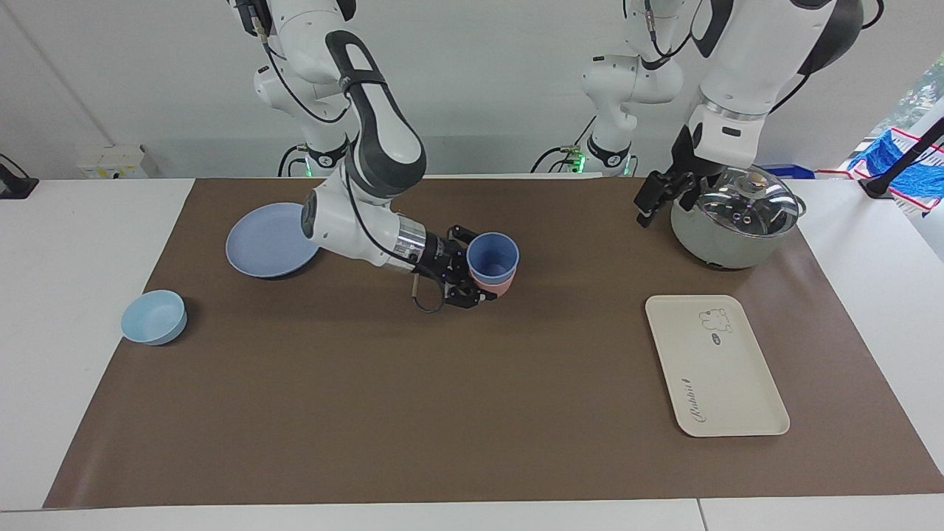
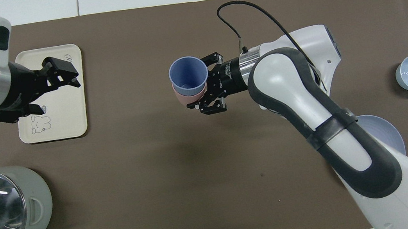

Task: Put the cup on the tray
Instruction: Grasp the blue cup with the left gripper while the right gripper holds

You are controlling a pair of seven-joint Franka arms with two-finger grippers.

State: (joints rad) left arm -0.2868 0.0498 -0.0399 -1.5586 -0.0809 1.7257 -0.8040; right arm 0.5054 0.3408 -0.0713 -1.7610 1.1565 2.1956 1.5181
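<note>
While neither gripper touches the tray [image 1: 719, 369], the two arms are posed as follows.

Item 1. A bowl [image 1: 153, 317] sits at the mat's [image 1: 442, 413] edge, at the right arm's end of the table, well apart from the tray. A plate [image 1: 265, 243] lies nearer the robots than the bowl, also well apart from the tray.

Item 2. The right arm folds down from its base. Its elbow is bent and its forearm slopes toward the mat's middle, with the wrist sloping well downward and pointing toward the tray's end of the table. The right gripper [image 1: 476, 284] is clamped on a nested pair: the cup [image 1: 493, 254] seated mouth-up in a pink cup [image 1: 495, 284]. The pair is held nearly upright, off the mat, well apart from the tray on the right arm's side of it. Which of the two walls the fingers pinch I cannot tell.

Item 3. The left arm drops steeply, wrist pointing down. The left gripper [image 2: 71, 73] hangs raised over the tray's lettered end, its fingers spread wide and holding nothing.

Item 4. A lidded pot [image 1: 726, 236] stands near the tray, closer to the robots.
</note>
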